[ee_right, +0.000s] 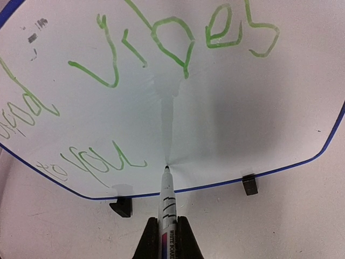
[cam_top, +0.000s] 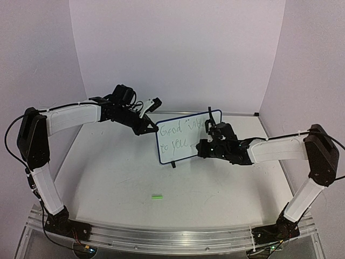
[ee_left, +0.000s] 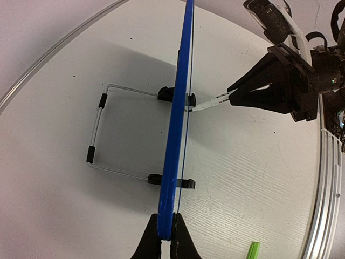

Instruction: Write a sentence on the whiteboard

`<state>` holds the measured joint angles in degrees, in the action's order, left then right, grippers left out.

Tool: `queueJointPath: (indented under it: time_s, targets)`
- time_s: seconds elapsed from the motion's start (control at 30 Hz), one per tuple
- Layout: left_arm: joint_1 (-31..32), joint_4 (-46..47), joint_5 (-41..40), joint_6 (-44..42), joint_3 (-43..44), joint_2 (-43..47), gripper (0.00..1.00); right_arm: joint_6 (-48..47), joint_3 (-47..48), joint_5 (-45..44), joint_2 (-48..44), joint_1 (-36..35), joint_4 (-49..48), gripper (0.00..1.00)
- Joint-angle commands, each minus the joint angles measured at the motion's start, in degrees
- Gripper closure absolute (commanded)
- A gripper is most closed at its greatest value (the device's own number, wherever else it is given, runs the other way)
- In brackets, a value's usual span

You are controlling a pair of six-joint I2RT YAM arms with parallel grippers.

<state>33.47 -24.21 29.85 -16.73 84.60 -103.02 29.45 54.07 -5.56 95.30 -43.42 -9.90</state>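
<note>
Whiteboard [cam_top: 186,141] upright mid-desk [cam_top: 118,178]. Left gripper [ee_left: 166,240] clamped on its blue rim. Right gripper [ee_right: 167,237] pinched tight around marker [ee_right: 167,199], tip touching board beside the green sentence [ee_right: 161,48]'s "you".

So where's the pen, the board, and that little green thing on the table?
pen [ee_right: 167,197], right wrist view, on its white barrel.
whiteboard [ee_right: 242,108], right wrist view, bare white surface.
green thing [cam_top: 157,197], top view, its middle.

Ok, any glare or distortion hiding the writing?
Right wrist: fisheye bows the board, yet the writing is sharp; a grey streak runs up from the marker. Left wrist: board edge-on, no writing visible. Top: soft, right gripper covers the first line's end.
</note>
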Motion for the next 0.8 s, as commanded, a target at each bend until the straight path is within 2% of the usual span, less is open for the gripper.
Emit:
queueJointPath:
  time_s: [0.0,0.77]
  targets:
    - [-0.34,-1.13,-4.83,-3.24,-1.12,1.95,1.00,-0.09,2.29,-1.05,1.16,0.24,-1.86,1.00]
    - [-0.34,-0.99,-4.72,-3.00,-1.10,1.91,1.00,0.57,1.44,-1.56,0.25,0.61,-2.63,1.00]
